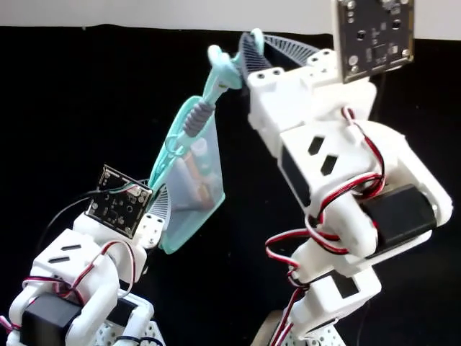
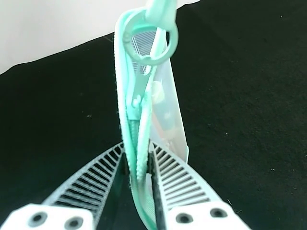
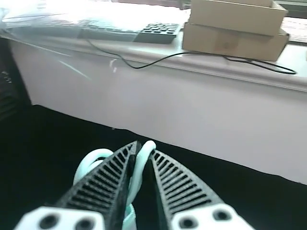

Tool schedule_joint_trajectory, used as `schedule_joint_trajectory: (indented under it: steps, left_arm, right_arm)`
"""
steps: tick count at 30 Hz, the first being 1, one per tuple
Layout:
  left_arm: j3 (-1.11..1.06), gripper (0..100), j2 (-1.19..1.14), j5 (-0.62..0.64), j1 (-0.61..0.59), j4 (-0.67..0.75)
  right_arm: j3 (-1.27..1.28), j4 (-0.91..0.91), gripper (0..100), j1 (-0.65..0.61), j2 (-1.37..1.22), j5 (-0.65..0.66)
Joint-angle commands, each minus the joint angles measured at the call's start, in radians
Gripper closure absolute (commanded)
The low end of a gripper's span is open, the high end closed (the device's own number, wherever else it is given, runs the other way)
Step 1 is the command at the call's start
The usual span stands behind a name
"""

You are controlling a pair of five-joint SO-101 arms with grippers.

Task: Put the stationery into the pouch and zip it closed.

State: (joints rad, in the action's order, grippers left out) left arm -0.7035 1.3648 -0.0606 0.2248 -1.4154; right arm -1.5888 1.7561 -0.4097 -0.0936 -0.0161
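The pouch point(image 1: 184, 220) hangs in the air above the black surface point(image 1: 72, 108), stretched between the two arms, and through its translucent wall the stationery point(image 1: 196, 176) shows inside. The packing looks done, so the step in hand is most likely the zipping. The left claw point(image 2: 139, 154) is pressed together on the lower end of the pouch, pinching its zip edge. The right claw point(image 3: 142, 152) is at the upper end, pinching the pale green ring pull point(image 2: 173, 37). How far the zip has run cannot be told from these views. To do it well, the right claw should draw the ring straight along the line of the zip, away from the left claw. That way the teeth stay in one taut line and the slider does not bind. The left claw serves as the anchor — it needs a firm pinch and no give, since a slipping edge would let the whole pouch follow the pull instead of closing. A sideways tug would twist the soft wall and could jam the slider, so the pull should be slow and even — and it should ease off once the slider meets the end of the track.
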Motion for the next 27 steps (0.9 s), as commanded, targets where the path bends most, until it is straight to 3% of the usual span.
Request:
schedule_joint_trajectory:
  steps: [1,16,27]
  left_arm:
    - [-0.001,99,0.038,-0.011,-0.019,-0.026]
    - [-0.007,99,0.171,-0.009,-0.019,-0.071]
    - [-0.007,99,0.173,-0.009,-0.019,-0.075]
  right_arm:
    - [-0.012,0.005,99.3,0.082,-0.016,-0.009]
    - [-0.024,-0.004,99.3,0.205,-0.334,-0.009]
    - [-0.024,-0.074,99.3,0.378,-0.518,-0.011]
